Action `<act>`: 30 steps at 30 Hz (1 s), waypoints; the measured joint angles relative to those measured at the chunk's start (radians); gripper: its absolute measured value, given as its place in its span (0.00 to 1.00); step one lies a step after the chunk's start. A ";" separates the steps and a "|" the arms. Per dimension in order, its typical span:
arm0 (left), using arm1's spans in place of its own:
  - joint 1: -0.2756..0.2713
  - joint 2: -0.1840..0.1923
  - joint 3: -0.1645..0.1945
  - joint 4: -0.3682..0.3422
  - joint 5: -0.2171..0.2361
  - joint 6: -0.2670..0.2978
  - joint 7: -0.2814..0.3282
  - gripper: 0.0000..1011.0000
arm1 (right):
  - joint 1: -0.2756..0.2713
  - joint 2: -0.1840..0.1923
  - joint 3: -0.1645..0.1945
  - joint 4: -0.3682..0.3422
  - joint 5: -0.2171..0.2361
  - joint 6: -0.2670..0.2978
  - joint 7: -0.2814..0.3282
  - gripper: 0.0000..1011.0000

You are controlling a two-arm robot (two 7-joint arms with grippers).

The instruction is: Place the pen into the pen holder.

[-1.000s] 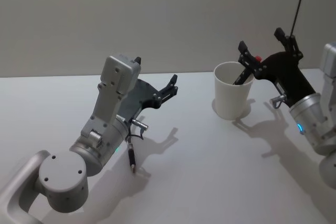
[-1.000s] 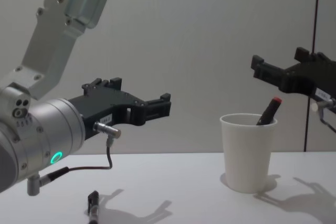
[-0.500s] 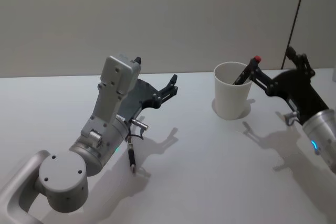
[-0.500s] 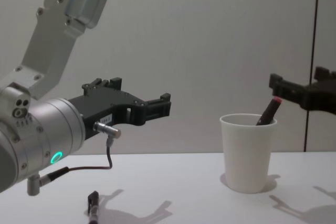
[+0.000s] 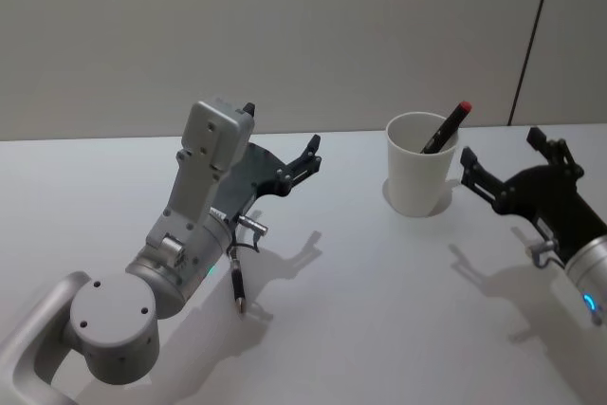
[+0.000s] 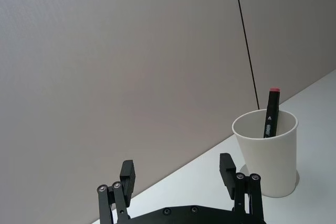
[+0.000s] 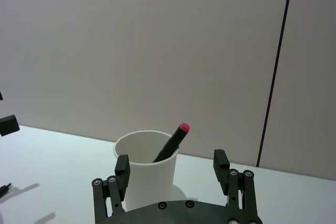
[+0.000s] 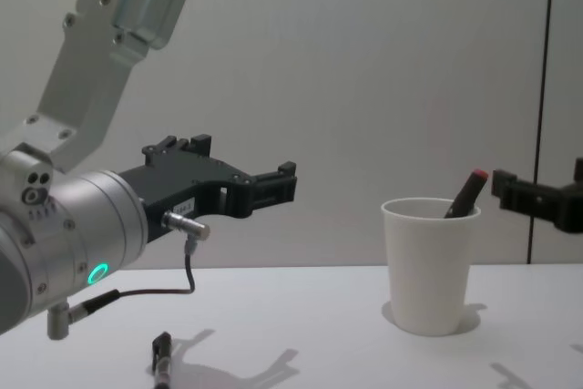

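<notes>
Backing away from the holder (image 5: pixel 417 182), the right gripper (image 5: pixel 501 146) has dropped from above the rim to a spot just beside it on the robot's right, low over the counter (image 5: pixel 360 329). Its fingers are spread wide and carry nothing. Nothing else has shifted.

As for progress, the placing looks done. The pen (image 5: pixel 446 128) stands inside the holder, leaning against the far side of the rim with its red-capped end poking out above it. The holder stands upright on the counter. Nothing touches the pen or the holder now. What remains for this pen is, at most, for the right arm to finish pulling clear.

The left gripper (image 6: pixel 177 166) hovers well to the left of the holder, fingers wide apart and empty, and looks idle. On the counter below that arm lies a second pen (image 5: pixel 237 286), dark, flat and untouched. If it also belongs in the holder, that pick and drop are still to do, and the left arm is the nearer one for it.

For writing, the pen's barrel carries a small pale marking in the left wrist view, too small to read. The holder is plain white with no print. A small pale label on the left gripper's body cannot be read either.
</notes>
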 joint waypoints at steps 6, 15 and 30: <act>0.000 0.000 0.000 0.000 0.000 0.000 0.000 0.99 | -0.022 0.015 -0.003 -0.030 0.010 0.027 -0.014 0.99; 0.000 0.000 0.000 0.000 0.000 0.000 0.000 0.99 | -0.024 0.017 -0.003 -0.033 0.011 0.030 -0.015 0.99; 0.006 0.005 -0.006 -0.017 -0.025 0.029 -0.016 0.99 | -0.024 0.017 -0.002 -0.034 0.011 0.030 -0.014 0.99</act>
